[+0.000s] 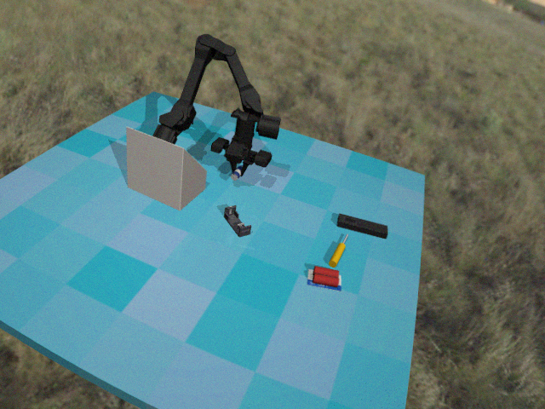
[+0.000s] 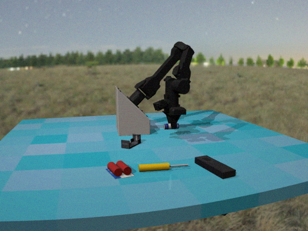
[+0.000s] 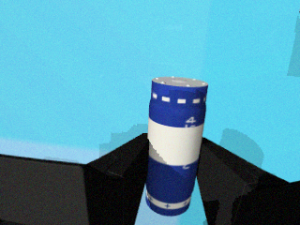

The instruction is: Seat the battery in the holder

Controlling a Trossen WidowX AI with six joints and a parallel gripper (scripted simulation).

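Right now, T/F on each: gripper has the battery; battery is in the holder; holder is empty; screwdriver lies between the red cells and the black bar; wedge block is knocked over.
1. The gripper is shut on the battery. True: the fingers sit against both sides of it in the wrist view.
2. The battery is seated in the holder. False: it is in the gripper, lifted clear of the table by the arm, apart from the holder.
3. The holder is empty. True.
4. The yellow screwdriver lies between the red cells and the black bar. True.
5. The grey wedge block is knocked over. False: it stands upright behind the holder.
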